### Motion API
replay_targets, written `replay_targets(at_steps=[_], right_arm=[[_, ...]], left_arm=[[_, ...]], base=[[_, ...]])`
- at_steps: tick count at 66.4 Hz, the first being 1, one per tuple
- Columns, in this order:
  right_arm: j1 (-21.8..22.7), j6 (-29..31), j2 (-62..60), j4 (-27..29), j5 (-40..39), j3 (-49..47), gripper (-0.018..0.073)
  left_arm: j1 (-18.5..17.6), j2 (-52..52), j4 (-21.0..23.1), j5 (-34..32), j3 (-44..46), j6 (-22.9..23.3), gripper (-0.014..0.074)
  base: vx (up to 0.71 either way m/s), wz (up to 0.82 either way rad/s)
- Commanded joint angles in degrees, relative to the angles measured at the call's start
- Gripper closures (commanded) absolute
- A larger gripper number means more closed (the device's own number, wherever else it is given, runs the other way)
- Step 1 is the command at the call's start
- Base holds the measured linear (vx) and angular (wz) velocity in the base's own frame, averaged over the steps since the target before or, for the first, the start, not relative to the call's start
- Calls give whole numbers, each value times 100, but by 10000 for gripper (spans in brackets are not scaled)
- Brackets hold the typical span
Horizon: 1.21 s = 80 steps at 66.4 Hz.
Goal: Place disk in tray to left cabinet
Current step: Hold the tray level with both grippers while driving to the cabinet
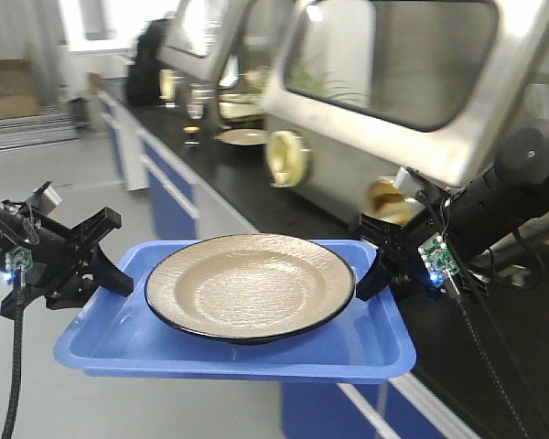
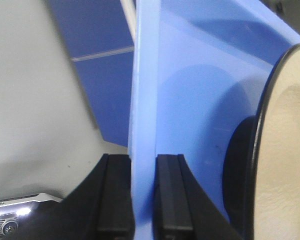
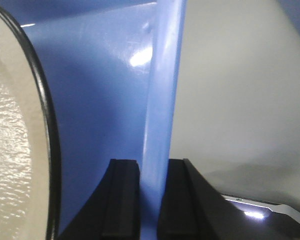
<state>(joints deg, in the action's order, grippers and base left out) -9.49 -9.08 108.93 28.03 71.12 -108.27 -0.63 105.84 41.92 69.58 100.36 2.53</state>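
Evidently left gripper (image 2: 144, 197) and right gripper (image 3: 152, 200) each clamp the tray (image 1: 256, 358) rim; the disk (image 1: 250, 282) hides most of its floor.

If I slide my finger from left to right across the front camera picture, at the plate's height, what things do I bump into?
left gripper → tray, its left rim pinched → disk → right gripper, pinching the tray's right rim
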Motion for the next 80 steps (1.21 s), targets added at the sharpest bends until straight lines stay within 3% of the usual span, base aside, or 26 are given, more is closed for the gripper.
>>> replay_targets(at_steps=[1, 43, 80], right_arm=[[-130, 36, -335, 991, -223, -211, 565], [-130, 36, -335, 991, -210, -211, 565], [-130, 36, -335, 991, -186, -211, 565]], left_arm=[[-156, -353, 1117, 221, 222, 117, 596], [-156, -353, 1118, 232, 222, 117, 596], [-156, -353, 1118, 232, 222, 117, 596]], base=[[5, 74], [13, 68], [35, 20]])
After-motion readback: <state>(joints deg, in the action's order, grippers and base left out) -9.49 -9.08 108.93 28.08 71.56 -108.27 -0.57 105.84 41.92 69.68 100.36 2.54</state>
